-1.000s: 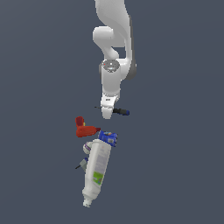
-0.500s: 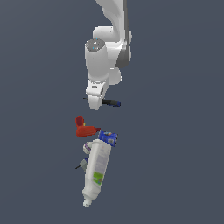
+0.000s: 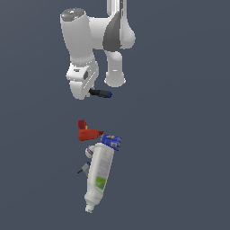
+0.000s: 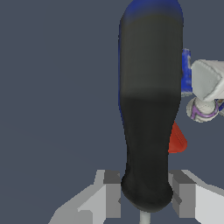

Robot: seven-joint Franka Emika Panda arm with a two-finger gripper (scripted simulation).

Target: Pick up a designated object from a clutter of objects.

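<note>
White two-finger gripper (image 4: 144, 197) clamps slim black-and-blue-handled screwdriver (image 3: 100, 93) upper centre, well apart from red drill (image 3: 86, 133), white bottle (image 3: 99, 173) below; open grey floor (image 3: 179, 148) all round.

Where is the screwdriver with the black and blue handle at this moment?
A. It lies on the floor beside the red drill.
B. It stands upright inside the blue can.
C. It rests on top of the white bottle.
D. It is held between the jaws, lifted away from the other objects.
D: the screwdriver sits between the jaws of the gripper, well apart from the red drill and the white bottle.
</note>
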